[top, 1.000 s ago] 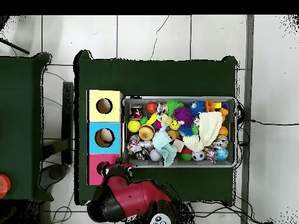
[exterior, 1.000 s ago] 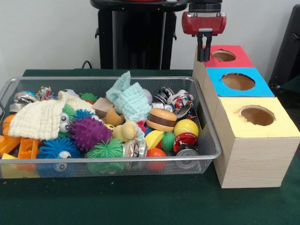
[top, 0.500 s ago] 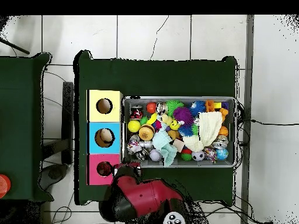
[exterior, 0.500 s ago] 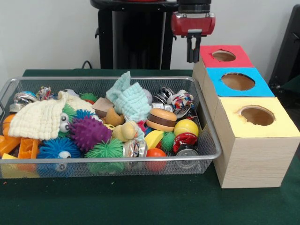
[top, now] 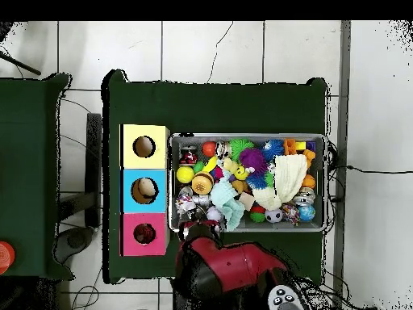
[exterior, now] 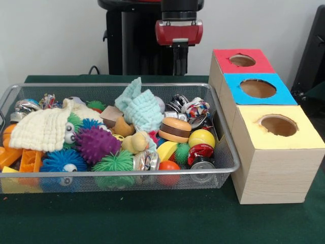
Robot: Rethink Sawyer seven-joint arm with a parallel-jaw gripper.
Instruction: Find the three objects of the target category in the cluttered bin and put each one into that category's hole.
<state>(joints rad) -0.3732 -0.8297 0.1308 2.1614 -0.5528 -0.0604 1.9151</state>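
One plush in plain sight, tool back over the bin

Front view: the tan plush animal (exterior: 123, 127) and a pale yellow one (exterior: 135, 143) lie mid-bin (exterior: 223, 152), left of the toy burger (exterior: 174, 129). Expect them light and squashy; pinch the body's bulk. The tool (exterior: 179, 62) hangs empty; it is shut. A second ago it stood at the red-topped hole (exterior: 242, 60).

Overhead view: the tool's head (top: 202, 236) has swung from that hole (top: 144, 234) to the bin's near rim (top: 242, 229).

Arm (exterior: 179, 15): cut off by front view's top edge. Gripper (exterior: 179, 62): fingers dark against the pedestal (exterior: 137, 40), shut. Bin (exterior: 223, 147): left end cropped in front view; lower toys buried under upper ones. Overhead: arm covered bin's near rim.
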